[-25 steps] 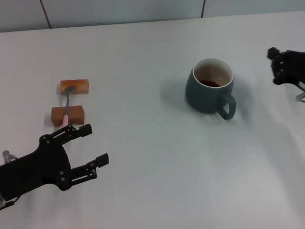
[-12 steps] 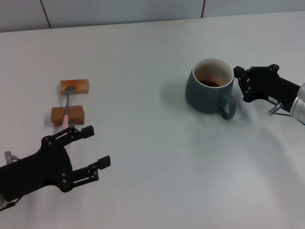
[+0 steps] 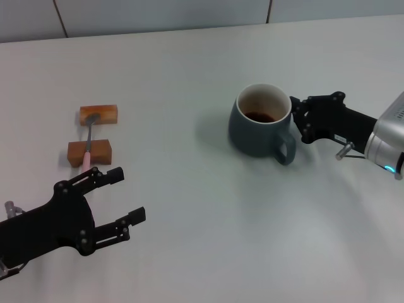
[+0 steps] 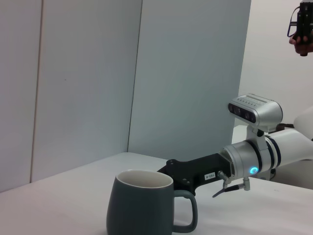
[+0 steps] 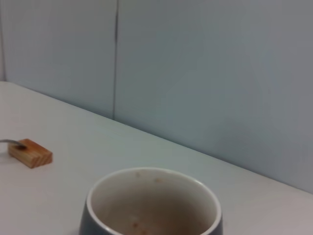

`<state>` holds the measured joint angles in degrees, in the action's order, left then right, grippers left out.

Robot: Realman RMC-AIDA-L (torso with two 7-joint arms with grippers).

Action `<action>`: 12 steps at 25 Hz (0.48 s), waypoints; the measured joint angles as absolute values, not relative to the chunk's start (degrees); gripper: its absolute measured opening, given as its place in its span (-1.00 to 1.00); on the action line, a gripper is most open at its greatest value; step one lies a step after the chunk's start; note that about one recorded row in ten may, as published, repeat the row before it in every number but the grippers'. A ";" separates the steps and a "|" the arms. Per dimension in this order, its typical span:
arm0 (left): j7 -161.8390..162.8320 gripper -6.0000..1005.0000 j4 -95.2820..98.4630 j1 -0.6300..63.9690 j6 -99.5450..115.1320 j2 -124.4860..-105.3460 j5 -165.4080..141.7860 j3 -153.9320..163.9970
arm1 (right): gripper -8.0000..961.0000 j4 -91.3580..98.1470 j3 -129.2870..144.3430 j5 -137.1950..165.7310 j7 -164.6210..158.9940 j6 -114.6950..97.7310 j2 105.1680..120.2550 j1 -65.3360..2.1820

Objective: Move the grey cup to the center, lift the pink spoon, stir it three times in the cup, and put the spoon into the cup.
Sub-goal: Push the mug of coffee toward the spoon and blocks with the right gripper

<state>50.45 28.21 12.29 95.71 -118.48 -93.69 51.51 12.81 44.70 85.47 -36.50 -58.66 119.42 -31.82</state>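
The grey cup stands upright right of the table's middle, handle toward the front right, with a brown residue inside. It also shows in the left wrist view and the right wrist view. My right gripper is shut and presses against the cup's right side by the handle; it also shows in the left wrist view. The pink spoon lies across two wooden blocks at the left, its bowl on the far one. My left gripper is open and empty, in front of the spoon.
The two orange-brown wooden blocks carry the spoon; the far one shows in the right wrist view. A grey panelled wall runs along the table's far edge. White tabletop lies between the cup and the blocks.
My right gripper has come in from the right edge, met the cup and pushed it to the left. The left gripper and the spoon have hardly moved.
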 joint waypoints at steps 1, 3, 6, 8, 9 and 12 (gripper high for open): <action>50.45 0.62 28.21 12.26 95.74 -118.47 -93.69 51.51 | -0.98 11.94 44.78 85.52 -36.48 -58.67 119.46 -32.71; 50.44 0.62 28.21 12.22 95.76 -118.47 -93.69 51.50 | -0.98 11.38 44.81 85.58 -36.41 -58.68 119.49 -33.21; 50.44 0.62 28.21 12.14 95.76 -118.47 -93.68 51.51 | -0.98 9.85 45.23 85.67 -36.33 -58.73 119.51 -34.80; 50.44 0.62 28.21 12.09 95.76 -118.47 -93.69 51.51 | -0.99 9.34 45.78 85.65 -36.34 -58.76 119.54 -35.47; 50.44 0.62 28.21 12.06 95.76 -118.48 -93.69 51.50 | -0.99 8.37 46.51 85.51 -36.47 -58.81 119.57 -36.51; 50.45 0.62 28.21 12.06 95.76 -118.47 -93.68 51.50 | -0.98 7.12 46.93 85.43 -36.44 -58.86 119.59 -37.54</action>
